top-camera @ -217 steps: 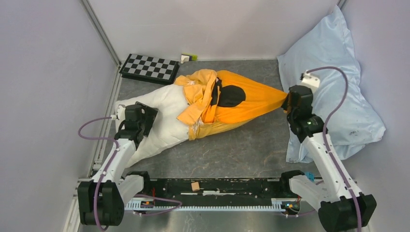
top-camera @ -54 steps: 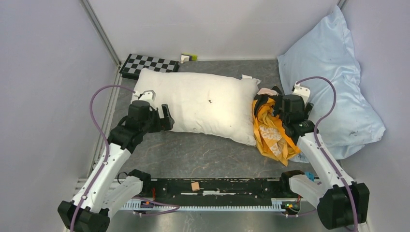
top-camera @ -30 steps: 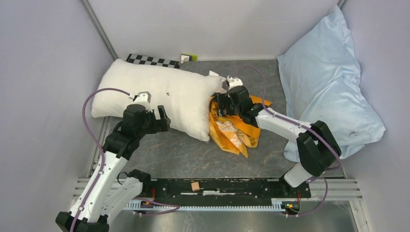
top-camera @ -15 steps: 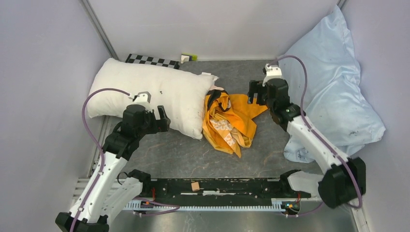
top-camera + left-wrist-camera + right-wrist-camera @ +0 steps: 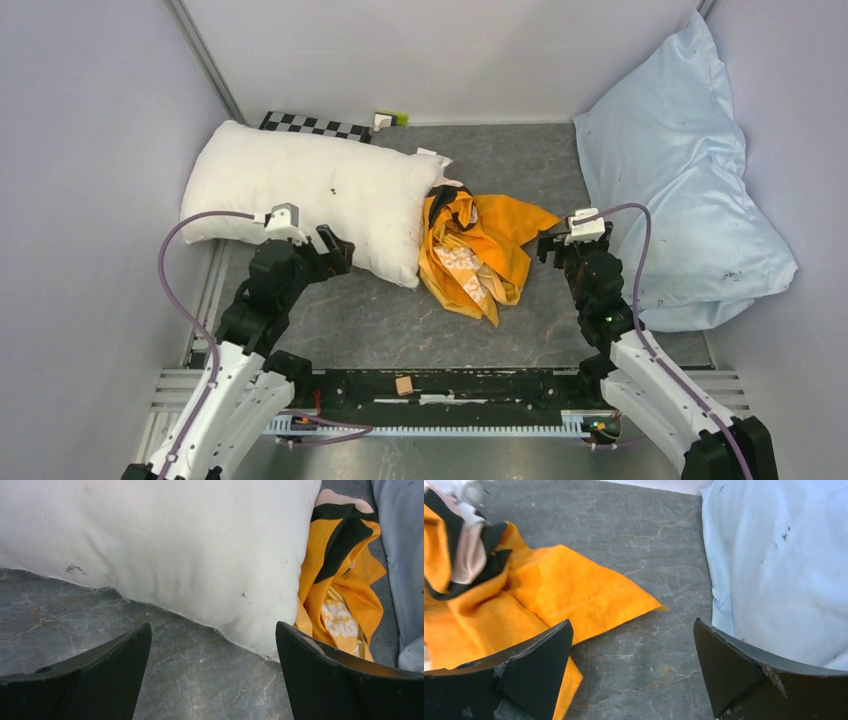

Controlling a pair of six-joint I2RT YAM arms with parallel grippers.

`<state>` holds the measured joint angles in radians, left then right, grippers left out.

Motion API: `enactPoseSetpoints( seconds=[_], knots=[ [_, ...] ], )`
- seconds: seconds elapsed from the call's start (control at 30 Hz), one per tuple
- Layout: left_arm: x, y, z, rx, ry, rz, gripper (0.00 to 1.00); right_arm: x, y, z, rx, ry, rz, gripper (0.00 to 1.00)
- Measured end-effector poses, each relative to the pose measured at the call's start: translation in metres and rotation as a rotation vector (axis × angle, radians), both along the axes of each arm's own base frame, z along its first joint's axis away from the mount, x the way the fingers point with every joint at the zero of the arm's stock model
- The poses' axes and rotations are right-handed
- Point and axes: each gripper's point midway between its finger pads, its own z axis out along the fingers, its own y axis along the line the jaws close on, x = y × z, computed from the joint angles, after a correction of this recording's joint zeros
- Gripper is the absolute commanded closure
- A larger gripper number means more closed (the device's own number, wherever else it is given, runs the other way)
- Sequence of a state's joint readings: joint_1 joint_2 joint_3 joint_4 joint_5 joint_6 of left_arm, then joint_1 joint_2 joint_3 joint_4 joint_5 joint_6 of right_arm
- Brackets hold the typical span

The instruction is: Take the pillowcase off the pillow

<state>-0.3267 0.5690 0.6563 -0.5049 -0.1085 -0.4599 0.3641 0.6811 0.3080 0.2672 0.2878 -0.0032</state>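
Both left gripper and right gripper gape above seemingly marble table, pale walls.

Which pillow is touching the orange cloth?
The white pillow on the left: the orange pillowcase lies bunched against its end. The pale blue pillow sits apart, with grey table showing between them.

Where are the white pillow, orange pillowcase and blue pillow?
pillow (image 5: 310,195): top view, middle of its white face.
pillowcase (image 5: 508,222): top view, its flat orange flap.
blue pillow (image 5: 680,190): top view, its middle.
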Motion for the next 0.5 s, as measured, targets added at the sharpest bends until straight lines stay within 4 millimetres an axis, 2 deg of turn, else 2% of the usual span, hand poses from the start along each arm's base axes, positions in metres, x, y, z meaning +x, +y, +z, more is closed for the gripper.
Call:
enactPoseSetpoints(
  seconds=[0.17, 0.27, 0.33, 0.4, 0.5],
  knots=[
    [0.027, 0.0, -0.028, -0.015, -0.039, 0.061, 0.0, 0.004, -0.01, -0.037, -0.102, -0.001, -0.034, 0.02],
    [0.046, 0.008, -0.061, 0.055, -0.061, 0.098, 0.0, -0.001, -0.026, -0.066, -0.198, 0.009, -0.083, 0.02],
    [0.051, 0.014, -0.084, 0.126, -0.059, 0.103, 0.0, -0.003, -0.038, -0.078, -0.252, 0.015, -0.119, 0.02],
    [0.055, 0.02, -0.097, 0.188, -0.081, 0.106, 0.0, -0.002, -0.05, -0.08, -0.282, 0.003, -0.165, 0.04],
    [0.067, 0.032, -0.092, 0.257, -0.153, 0.114, 0.0, 0.007, -0.062, -0.063, -0.276, -0.076, -0.226, 0.06]
  ],
)
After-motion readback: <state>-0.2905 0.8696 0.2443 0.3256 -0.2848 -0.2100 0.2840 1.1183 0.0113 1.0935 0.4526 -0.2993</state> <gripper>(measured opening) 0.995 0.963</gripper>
